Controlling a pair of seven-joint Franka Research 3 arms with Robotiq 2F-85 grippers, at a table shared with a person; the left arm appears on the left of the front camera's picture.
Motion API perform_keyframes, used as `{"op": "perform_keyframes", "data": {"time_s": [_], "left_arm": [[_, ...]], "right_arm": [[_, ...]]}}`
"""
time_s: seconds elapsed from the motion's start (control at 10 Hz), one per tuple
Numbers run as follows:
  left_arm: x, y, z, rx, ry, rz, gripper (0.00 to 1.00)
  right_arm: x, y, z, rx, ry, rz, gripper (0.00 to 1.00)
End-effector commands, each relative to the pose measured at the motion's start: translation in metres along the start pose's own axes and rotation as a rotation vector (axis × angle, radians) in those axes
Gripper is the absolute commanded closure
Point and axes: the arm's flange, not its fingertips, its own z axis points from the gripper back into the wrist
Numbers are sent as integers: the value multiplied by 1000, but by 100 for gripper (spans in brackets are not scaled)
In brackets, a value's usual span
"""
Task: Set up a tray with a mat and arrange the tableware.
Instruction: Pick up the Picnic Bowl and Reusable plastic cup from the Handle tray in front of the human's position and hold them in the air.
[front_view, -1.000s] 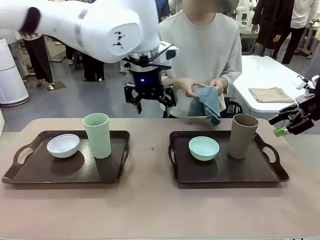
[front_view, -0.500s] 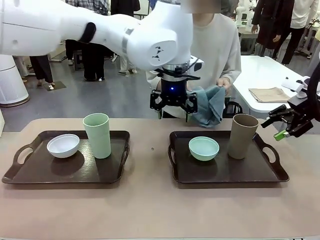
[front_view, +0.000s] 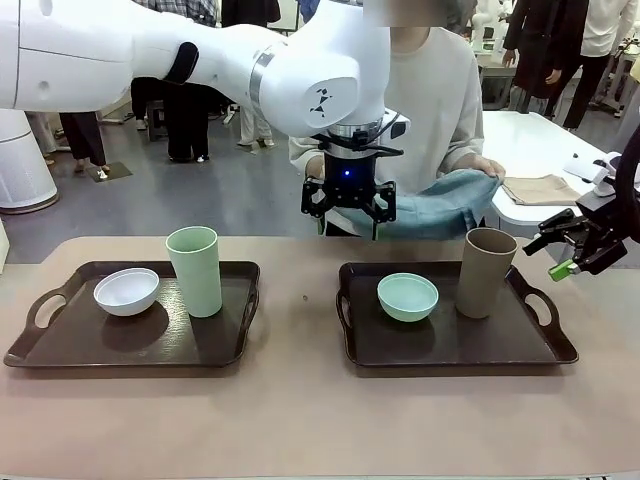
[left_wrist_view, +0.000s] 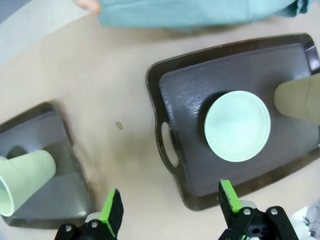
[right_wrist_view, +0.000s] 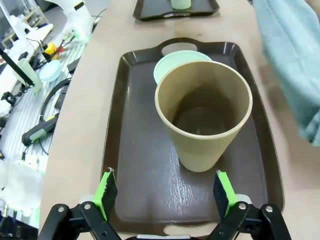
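Note:
Two dark brown trays lie on the table. The left tray (front_view: 60, 350) holds a white bowl (front_view: 127, 290) and a pale-green tumbler (front_view: 195, 270). The right tray (front_view: 450, 350) holds a mint-green bowl (front_view: 408, 296) and a tan tumbler (front_view: 486, 272). The person spreads a blue-grey mat (front_view: 440, 205) in both hands beyond the right tray. My left gripper (front_view: 349, 218) hangs open in front of the mat, looking down on the mint-green bowl (left_wrist_view: 237, 125). My right gripper (front_view: 555, 252) stands open at the right tray's end, facing the tan tumbler (right_wrist_view: 205, 115).
A folded tan cloth (front_view: 543, 189) lies on the white table behind at the right. Bare tabletop (front_view: 300, 310) separates the two trays. People stand in the background. Cables and tools (right_wrist_view: 35, 100) lie off the table's side in the right wrist view.
My left arm has swung right, from behind the gap between the trays to the right tray's far left corner. The person has unfolded the mat and stretched it out sideways.

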Motion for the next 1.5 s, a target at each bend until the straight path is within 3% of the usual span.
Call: {"op": "perform_keyframes", "data": {"time_s": [0.0, 0.2, 0.4, 0.8, 1.4], "left_arm": [[3, -4, -11, 16, 12, 6, 0], [6, -6, -22, 15, -28, -58, 0], [7, -10, -35, 29, -60, -71, 0], [17, -31, -61, -7, -70, -76, 0], [23, -56, -94, 26, -12, -91, 0]], "right_arm": [[6, -7, -11, -19, 19, 68, 0], [10, -18, -23, -58, 12, 110, 0], [3, -24, -28, -82, -14, 47, 0], [-4, -24, -44, -22, -12, 53, 0], [10, -20, -77, -69, 48, 215, 0]]}}
